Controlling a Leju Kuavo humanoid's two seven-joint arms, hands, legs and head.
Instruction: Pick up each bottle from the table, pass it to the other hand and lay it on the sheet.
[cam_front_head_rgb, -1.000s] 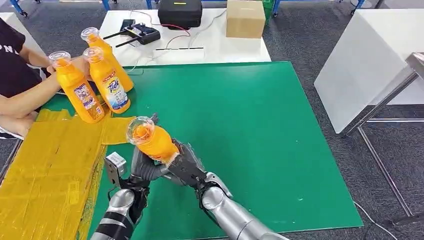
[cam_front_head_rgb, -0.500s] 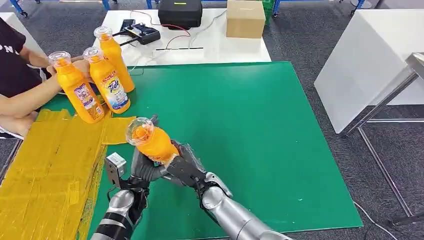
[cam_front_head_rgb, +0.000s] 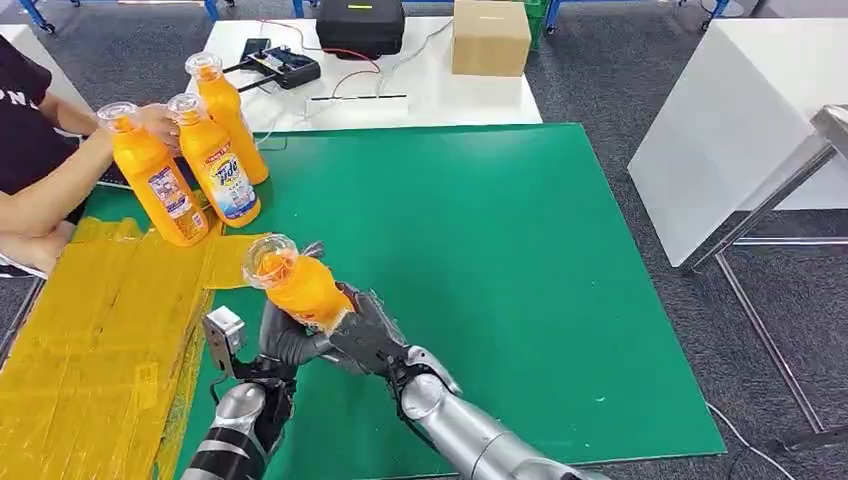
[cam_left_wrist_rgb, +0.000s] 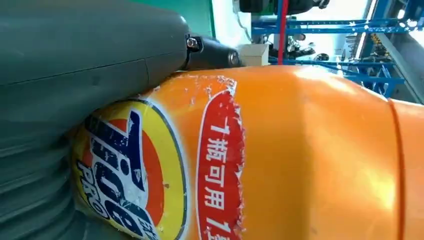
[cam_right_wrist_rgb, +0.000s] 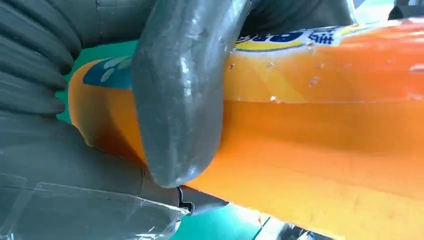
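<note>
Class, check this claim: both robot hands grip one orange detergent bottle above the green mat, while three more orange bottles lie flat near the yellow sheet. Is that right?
Not quite. The head view shows the three orange bottles standing upright, not lying flat. The rest holds: the left hand and right hand grip one orange detergent bottle above the green mat, near the yellow sheet.

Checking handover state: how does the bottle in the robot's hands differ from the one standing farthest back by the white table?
The held bottle is tilted, cap toward the yellow sheet; the back bottle stands upright. The held bottle is off the table, gripped by the left hand and right hand; the back bottle rests on the green mat, with neither robot hand on it. Both are orange with clear caps.
</note>
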